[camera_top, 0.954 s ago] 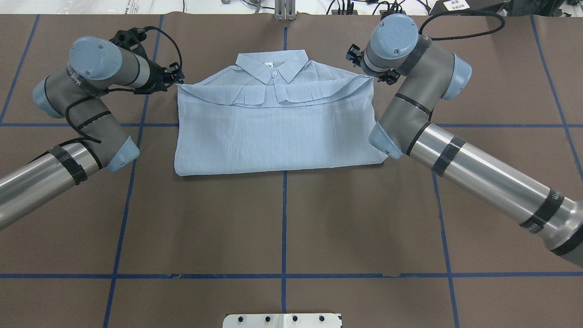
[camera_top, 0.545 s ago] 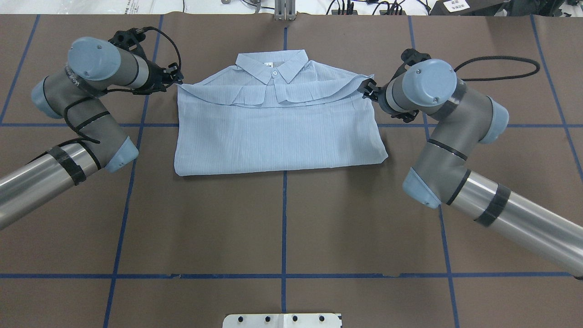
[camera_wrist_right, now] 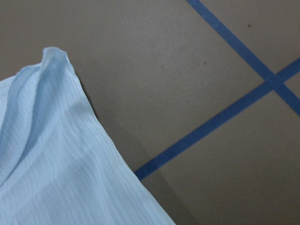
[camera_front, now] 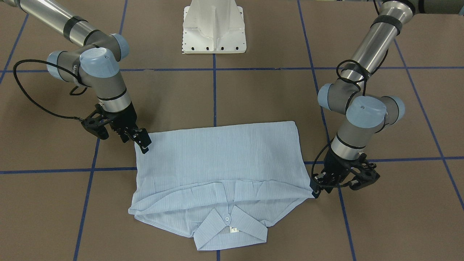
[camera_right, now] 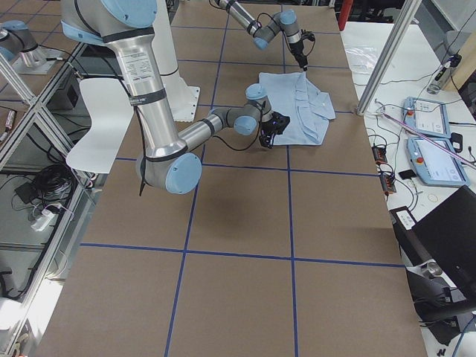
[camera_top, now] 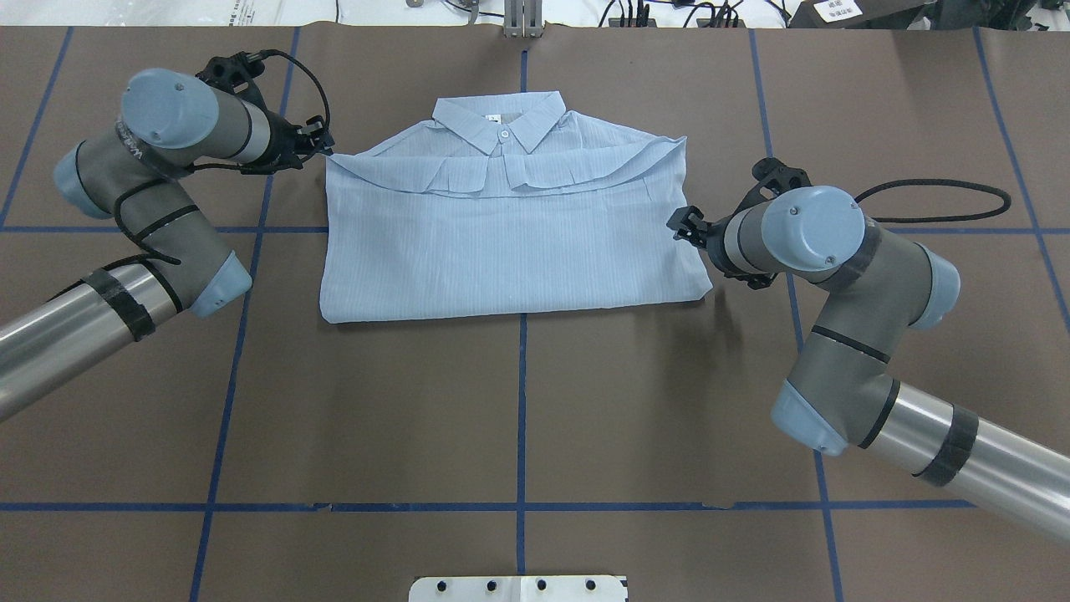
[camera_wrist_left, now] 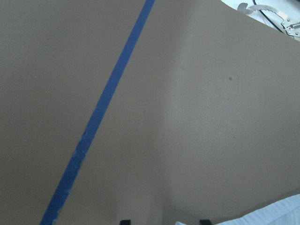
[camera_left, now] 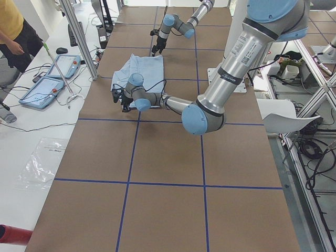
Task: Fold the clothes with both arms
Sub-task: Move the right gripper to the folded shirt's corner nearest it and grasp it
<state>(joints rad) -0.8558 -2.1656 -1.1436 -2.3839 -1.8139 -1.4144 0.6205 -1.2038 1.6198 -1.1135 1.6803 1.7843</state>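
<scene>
Overhead exterior: the shirt [camera_top: 510,251] lies flat on the table [camera_top: 518,418], centred in the far half. It is folded across, so its near edge is one straight fold.

The right arm [camera_top: 836,276] comes in from the near right with its elbow bent. Its wrist is turned left, so the right gripper [camera_top: 684,224] points at the shirt's right edge, towards the near corner. I cannot tell whether it touches the cloth, but its jaws are apart. Its wrist camera shows only cloth edge and table.

Farther off, the left arm [camera_top: 150,167] bends in from the near left, wrist low and turned right. The left gripper [camera_top: 322,149] sits at the shirt's far left shoulder corner. In the left wrist view its fingertips [camera_wrist_left: 204,221] stand apart with the tip of the shirt's corner between them, gripping nothing.

The collar [camera_top: 501,117] lies farthest, buttoned.
</scene>
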